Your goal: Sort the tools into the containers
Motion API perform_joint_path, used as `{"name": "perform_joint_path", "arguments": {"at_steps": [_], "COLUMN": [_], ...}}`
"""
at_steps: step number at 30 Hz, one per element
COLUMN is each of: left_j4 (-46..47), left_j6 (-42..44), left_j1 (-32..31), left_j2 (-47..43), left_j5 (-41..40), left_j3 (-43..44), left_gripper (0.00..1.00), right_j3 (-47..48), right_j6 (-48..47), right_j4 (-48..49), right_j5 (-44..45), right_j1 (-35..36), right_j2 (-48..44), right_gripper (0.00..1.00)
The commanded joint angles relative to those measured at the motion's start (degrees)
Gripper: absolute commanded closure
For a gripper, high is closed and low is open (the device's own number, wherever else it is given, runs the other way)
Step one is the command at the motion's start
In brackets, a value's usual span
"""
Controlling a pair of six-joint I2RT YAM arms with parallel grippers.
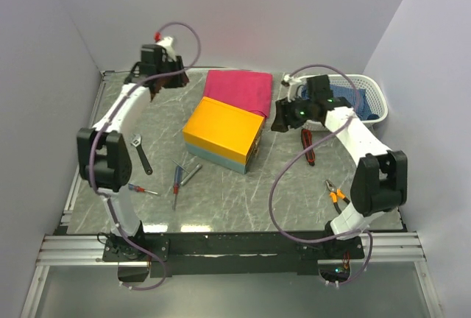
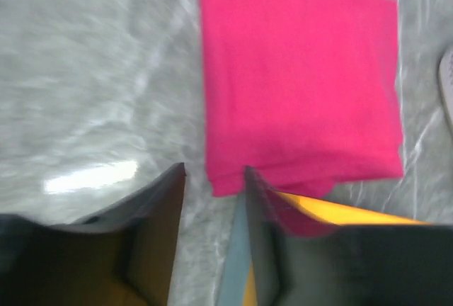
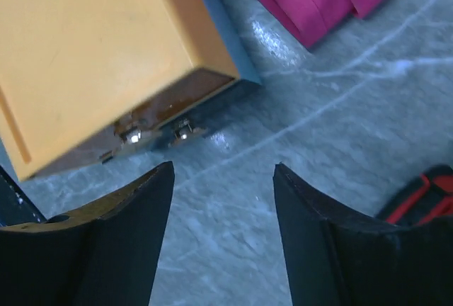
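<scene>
Your left gripper [image 1: 171, 81] hangs over the far left corner of the counter [image 1: 221, 204]. Its jaws are slightly spread and there is nothing between them. In its wrist view they point at the near edge of the pink folded cloth [image 2: 301, 79], which lies flat against the far edge of the counter.

Your right gripper [image 1: 282, 120] sits toward the far right, between the orange-yellow-topped box [image 1: 224, 130] and the white slotted basket [image 1: 375, 88]. Its jaws are spread wide and empty over bare counter, just beside the box.

The box stands mid-counter, touching the cloth's near edge. The basket fills the far right corner, with a blue cloth [image 1: 352, 101] inside it.

All the tools you can see lie on the counter:
- The dark adjustable wrench [image 1: 140, 153] is toward the left edge.
- One red-handled screwdriver [image 1: 141, 189] is near the left near corner.
- A second red-handled screwdriver [image 1: 176, 179] lies just beside the thin grey tool [image 1: 191, 174], in front of the box.
- The red-and-black tool lies right of the box, near your right gripper.
- The small orange-handled pliers [image 1: 336, 193] are by the right near corner.
</scene>
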Motion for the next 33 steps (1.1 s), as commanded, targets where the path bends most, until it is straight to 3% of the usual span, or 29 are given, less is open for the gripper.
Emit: {"name": "perform_joint_path", "arguments": {"at_steps": [1, 2, 4, 8, 12, 14, 27, 33], "left_j4": [0.37, 1.07, 1.78, 0.47, 7.12, 6.53, 5.21, 5.65], "left_j6": [5.88, 6.59, 5.9, 1.24, -4.55, -3.96, -1.58, -1.23], "left_j1": [1.51, 1.51, 1.34, 0.81, -0.94, -1.65, -3.84, -4.29], "left_j2": [-10.36, -11.33, -13.35, -12.67, -12.84, -12.58, -10.03, -10.46], "left_j5": [5.49, 13.63, 19.84, 29.68, 32.61, 31.65, 29.27, 28.57], "left_j3": [2.02, -0.94, -3.95, -9.66, -17.92, -19.43, -21.89, -22.95], "left_gripper": [0.45, 0.4, 0.37, 0.41, 0.91, 0.97, 0.97, 0.97], "right_j3": [-3.88, -4.77, -7.4, -10.13, -11.64, -10.5, -6.09, -6.88], "right_j6": [-4.89, -6.64, -8.06, -17.37, -19.92, -22.21, -21.6, -17.56], "right_j4": [-0.37, -0.12, 1.72, 3.39, 8.15, 7.27, 8.85, 12.98], "right_j5": [-4.04, -7.45, -9.85, -12.85, -11.27, -11.18, -8.28, -4.34], "right_j1": [-0.72, -0.72, -0.28, 0.77, 2.0, 2.97, 8.6, 9.48], "right_j2": [-8.63, -9.94, -11.0, -12.32, -10.75, -8.13, 0.41, 0.77], "right_gripper": [0.3, 0.24, 0.19, 0.18, 0.19, 0.22, 0.28, 0.36]}}
